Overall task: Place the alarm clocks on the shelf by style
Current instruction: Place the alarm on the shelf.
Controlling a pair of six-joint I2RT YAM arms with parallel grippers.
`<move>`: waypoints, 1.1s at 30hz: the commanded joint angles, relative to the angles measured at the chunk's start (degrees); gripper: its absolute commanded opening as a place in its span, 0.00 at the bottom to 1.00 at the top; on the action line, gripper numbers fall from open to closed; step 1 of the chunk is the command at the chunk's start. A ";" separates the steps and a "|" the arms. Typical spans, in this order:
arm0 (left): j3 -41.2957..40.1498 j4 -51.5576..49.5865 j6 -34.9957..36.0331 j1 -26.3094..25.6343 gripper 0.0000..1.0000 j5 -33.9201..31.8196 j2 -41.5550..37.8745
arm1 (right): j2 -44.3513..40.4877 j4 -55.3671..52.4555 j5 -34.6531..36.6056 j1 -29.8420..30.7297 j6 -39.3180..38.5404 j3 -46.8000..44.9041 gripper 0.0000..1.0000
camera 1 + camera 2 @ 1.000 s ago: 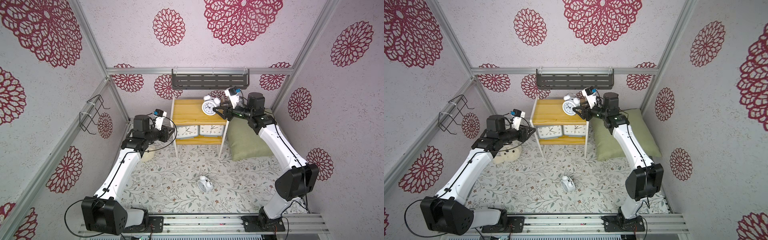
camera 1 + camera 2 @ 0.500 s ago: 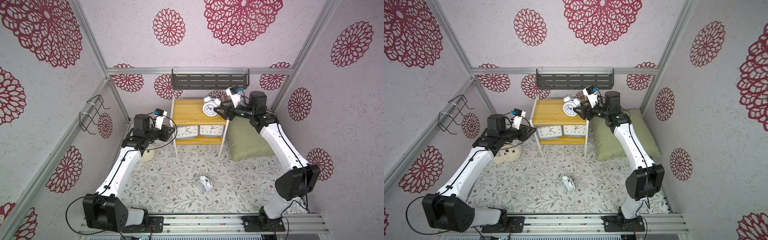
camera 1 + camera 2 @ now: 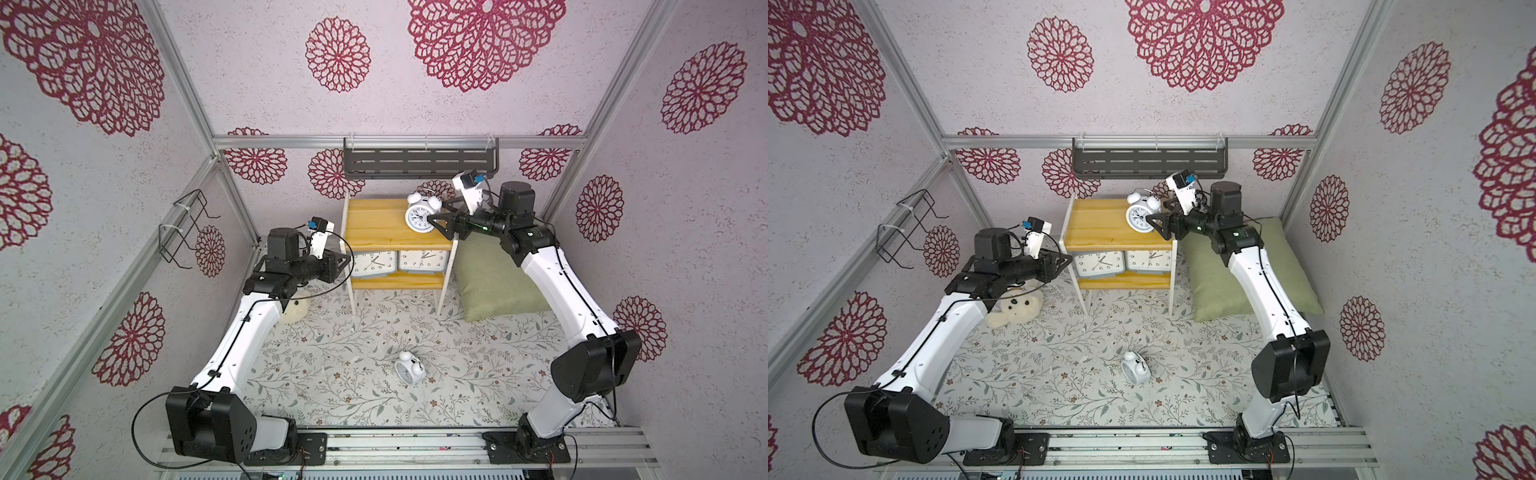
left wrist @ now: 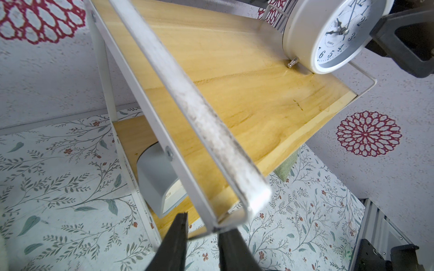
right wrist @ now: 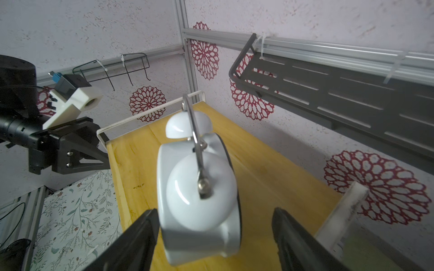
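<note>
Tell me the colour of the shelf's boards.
Yellow-toned wood, seen best in the left wrist view: shelf.

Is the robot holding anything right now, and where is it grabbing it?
The left gripper pinches the shelf's thin white wire rail at its corner. The right gripper is open around the twin-bell clock, not gripping it.

right pincer [image 5: 215,231]: jaws now spread wider | twin-bell clock [image 3: 419,216]: released, standing free on shelf [image 3: 376,224] top board

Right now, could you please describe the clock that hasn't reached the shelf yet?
Find the yellow wooden shelf against the back wall, then come forward across the floral floor. There a small white twin-bell clock lies alone, unlike its twin standing on the top board.
</note>
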 commanded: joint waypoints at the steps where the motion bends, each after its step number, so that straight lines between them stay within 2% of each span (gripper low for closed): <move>1: 1.40 0.22 0.85 0.54 0.29 0.93 0.55 | -3.49 1.28 3.77 -0.24 -1.84 -0.52 0.83; 12: 1.68 0.01 0.77 0.67 0.29 0.75 0.84 | -4.79 0.00 8.03 -0.24 -3.80 -1.74 0.83; 27: 1.76 -0.72 1.02 0.68 0.31 1.16 0.82 | -6.21 1.17 9.21 -0.12 -3.78 -3.59 0.84; 33: 2.48 -3.39 1.70 0.68 0.48 -0.87 0.06 | -9.29 4.11 9.30 -0.19 -3.64 -6.57 0.88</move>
